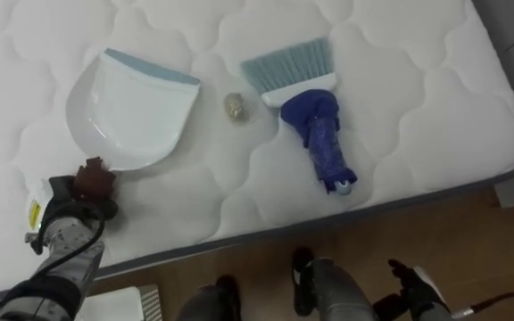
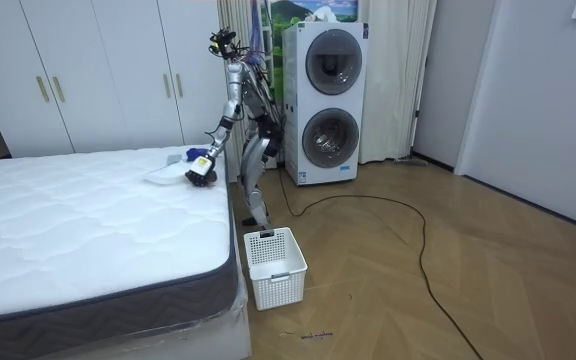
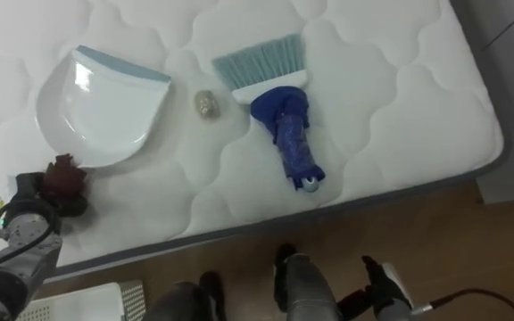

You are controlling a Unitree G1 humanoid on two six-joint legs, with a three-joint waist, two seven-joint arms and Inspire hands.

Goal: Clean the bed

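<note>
mattress (image 1: 418, 107): white, quilted and soft, spanning the view, its near edge just beyond my legs.
dustpan (image 1: 132, 111): white, on the left of the mattress, open lip to the far side. judged light, stiff plastic, apt to slide on the cloth; best held at its near end.
brush (image 1: 315, 125): right of the dustpan, bristles far, blue handle near. judged light, bristles soft; take it by the stiff handle.
left hand (image 1: 83, 192): at the dustpan's near end. the pan's handle is hidden there; i cannot tell whether the hand clamps it.
right hand (image 1: 413, 283): low beside my leg, off the bed, cut off; open.
scrap (image 1: 236, 106): small, crumpled, between dustpan and brush, touching neither. judged very light, likely to roll.
</note>
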